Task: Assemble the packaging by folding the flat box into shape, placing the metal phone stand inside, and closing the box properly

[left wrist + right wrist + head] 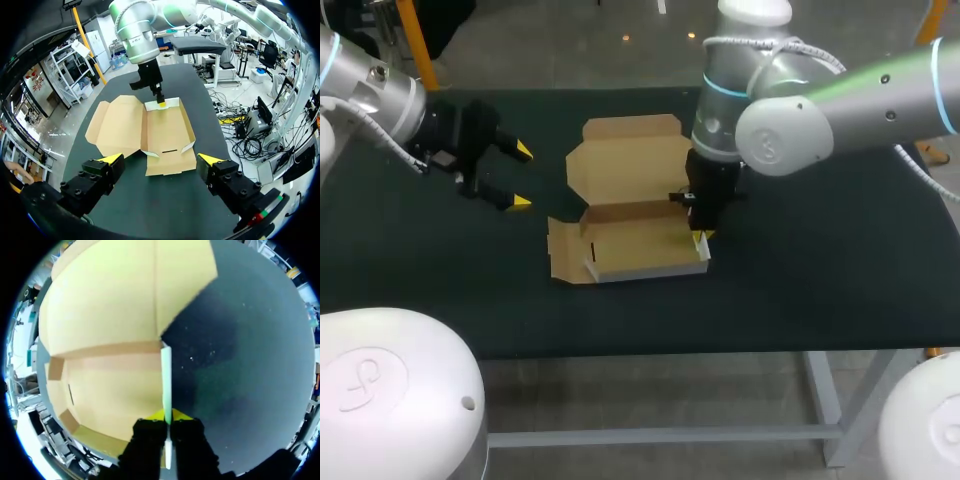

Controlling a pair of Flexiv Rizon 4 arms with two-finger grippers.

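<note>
Lying at the middle of the dark worktop [840,270], the cardboard box [632,240] runs its long axis along the near edge, lid flap [630,160] open toward the far edge. Its right side wall [166,380] is pinched in the closed right jaws; the left jaws gape wide, empty, near the left edge.

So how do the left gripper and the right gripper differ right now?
The left gripper is open and holds nothing; the right gripper is shut on a thin side wall of the box. The left gripper is clear of the box, off to one side and pointing across at it; the right gripper points down at the box's edge. Both have yellow tips.
</note>
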